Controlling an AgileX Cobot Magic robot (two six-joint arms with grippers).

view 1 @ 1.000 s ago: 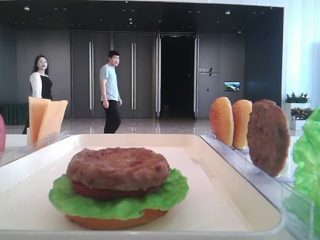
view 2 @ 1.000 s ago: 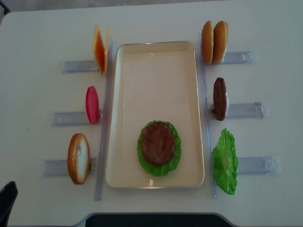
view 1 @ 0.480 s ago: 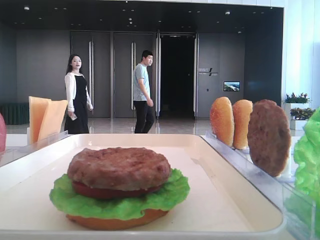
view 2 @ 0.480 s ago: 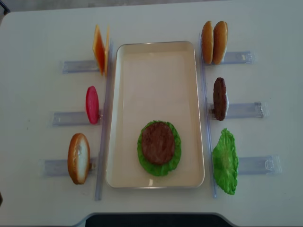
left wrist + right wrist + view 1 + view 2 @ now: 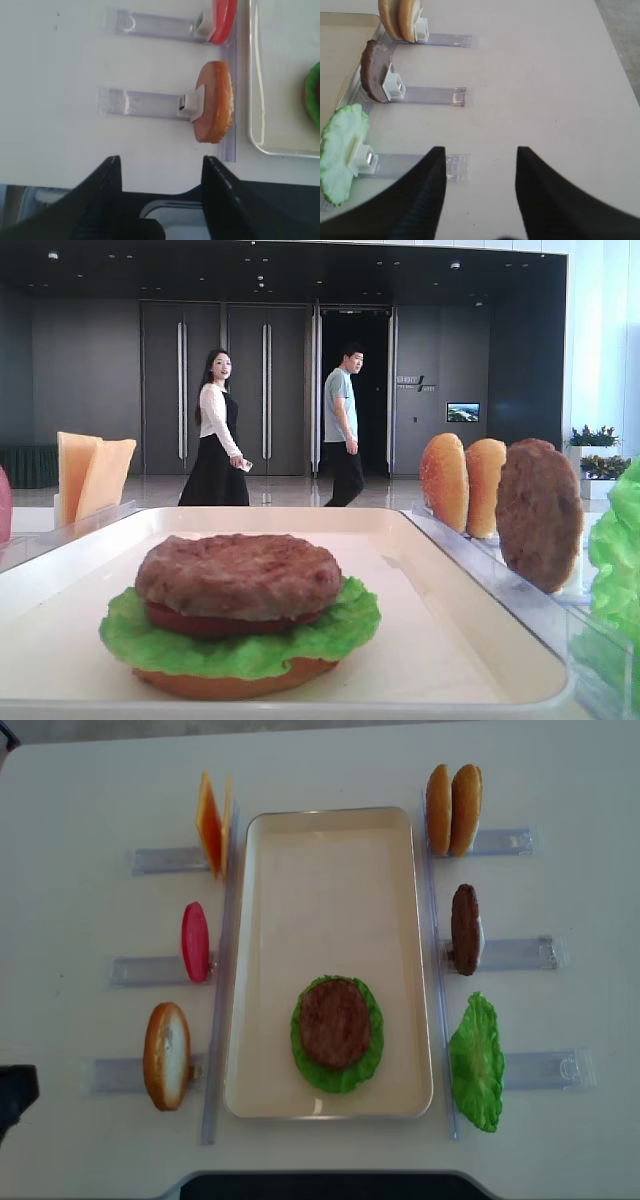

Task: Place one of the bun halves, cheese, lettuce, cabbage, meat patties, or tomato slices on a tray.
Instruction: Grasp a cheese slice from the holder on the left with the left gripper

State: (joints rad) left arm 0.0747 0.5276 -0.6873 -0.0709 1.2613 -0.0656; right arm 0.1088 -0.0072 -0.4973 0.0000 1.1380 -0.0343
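White matte desk (image 5: 90, 790) all around, with a smooth cream tray (image 5: 330, 840), rounded corners, in the middle. On it: rough brown patty (image 5: 334, 1022) stacked over frilly green lettuce (image 5: 372, 1060). Left fingers (image 5: 159, 195) are spread wide, nothing between them; a domed, speckled bun half (image 5: 216, 101) stands on edge in a clear plastic rack (image 5: 140, 102) just ahead of them. Right fingers (image 5: 479, 185) are spread too, gripping nothing, over the end of another clear rack (image 5: 415, 166) holding a ruffled lettuce leaf (image 5: 341, 151) off to their left.

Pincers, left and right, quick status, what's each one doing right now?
Left pincer: open, holding nothing, short of the racked bun half.
Right pincer: open, holding nothing, above the bare table.
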